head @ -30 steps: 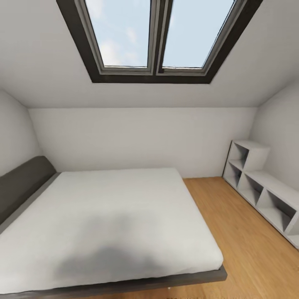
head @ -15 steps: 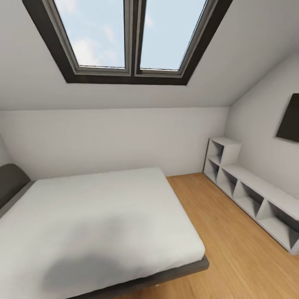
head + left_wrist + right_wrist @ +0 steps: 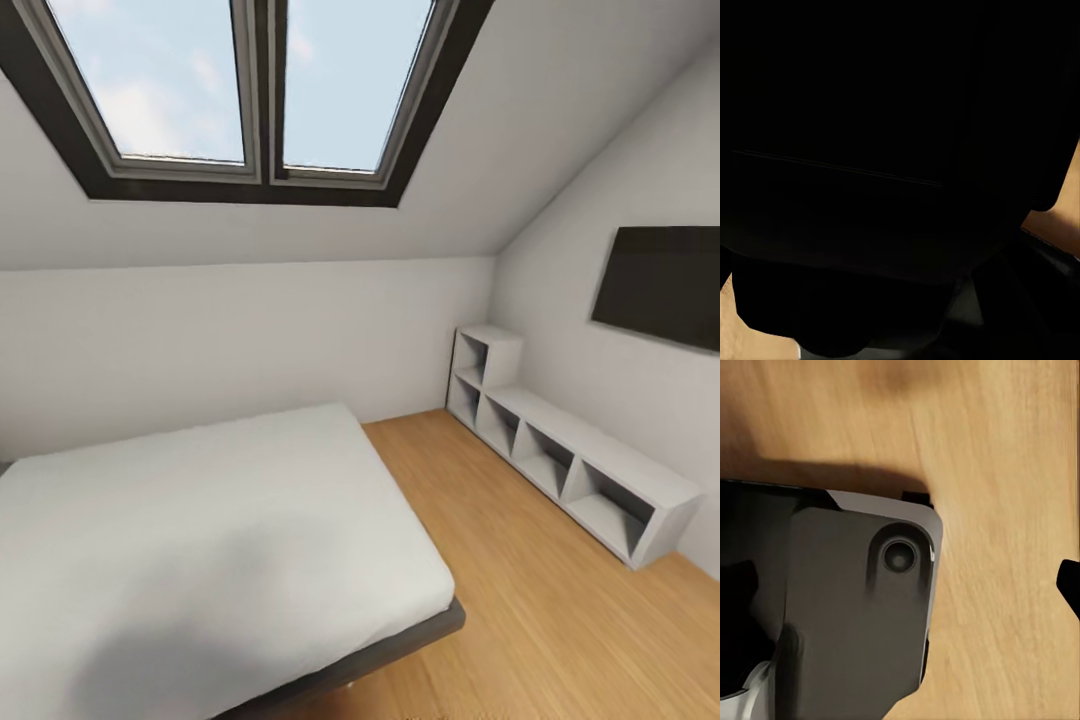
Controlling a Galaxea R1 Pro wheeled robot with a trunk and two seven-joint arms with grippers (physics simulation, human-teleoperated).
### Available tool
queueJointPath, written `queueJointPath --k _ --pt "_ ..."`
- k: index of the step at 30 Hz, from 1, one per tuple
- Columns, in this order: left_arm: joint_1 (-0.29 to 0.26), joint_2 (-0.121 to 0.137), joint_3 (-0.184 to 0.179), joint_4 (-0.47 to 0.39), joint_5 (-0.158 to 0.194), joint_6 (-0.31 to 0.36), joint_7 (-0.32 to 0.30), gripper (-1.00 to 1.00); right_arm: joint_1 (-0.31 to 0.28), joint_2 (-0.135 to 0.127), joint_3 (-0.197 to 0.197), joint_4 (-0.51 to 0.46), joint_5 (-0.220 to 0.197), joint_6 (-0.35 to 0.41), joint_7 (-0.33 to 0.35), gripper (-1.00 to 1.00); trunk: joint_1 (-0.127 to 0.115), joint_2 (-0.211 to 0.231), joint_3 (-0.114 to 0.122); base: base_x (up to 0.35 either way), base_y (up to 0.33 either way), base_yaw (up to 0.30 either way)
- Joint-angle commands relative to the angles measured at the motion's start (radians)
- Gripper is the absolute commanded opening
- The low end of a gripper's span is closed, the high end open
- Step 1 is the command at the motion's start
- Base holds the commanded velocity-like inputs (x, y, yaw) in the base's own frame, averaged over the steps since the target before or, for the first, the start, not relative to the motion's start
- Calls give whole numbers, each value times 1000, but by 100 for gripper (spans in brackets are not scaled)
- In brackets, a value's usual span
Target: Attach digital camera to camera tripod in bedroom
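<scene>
The digital camera and the camera tripod are out of view. The head view looks into the bedroom: a grey bed with a dark frame at the left, pale walls and a light wood floor. In the left wrist view a black mass sits very close to the lens, with slivers of wood floor beside it. The right wrist view looks down at a grey and black part of my own body above the wood floor. A small black tip pokes in at that picture's edge.
A dark-framed skylight window is set in the sloped ceiling above the bed. A low white cubby shelf runs along the right wall, under a dark flat panel. Open wood floor lies between bed and shelf.
The head view has swung to the right: bed, window and shelf have slid left in the picture, the dark headboard has left it, and the wall panel has come into view.
</scene>
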Motion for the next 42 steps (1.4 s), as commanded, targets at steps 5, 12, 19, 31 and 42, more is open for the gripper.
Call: queueJointPath --k 5,12,19,31,42 --pt "0 4 11 2 -10 -2 9 -100 -1 -6 -7 2 6 -5 3 100 0 -1 -1 0 0 -293" --pt "0 7 16 0 -12 -2 10 -100 -1 -9 -4 6 10 -5 3 100 0 -1 -1 0 0 -294" --pt "0 7 15 -3 -16 -2 6 -100 -1 -12 -9 4 9 -4 4 100 0 -1 -1 0 0 -294" --pt "0 9 14 -1 -13 -2 13 -100 -1 -9 -8 10 8 -5 1 100 0 -1 -1 0 0 -294" --pt "0 10 15 -1 -10 -2 13 -100 -1 -11 -8 6 7 -18 -9 100 0 -1 -1 0 0 -296"
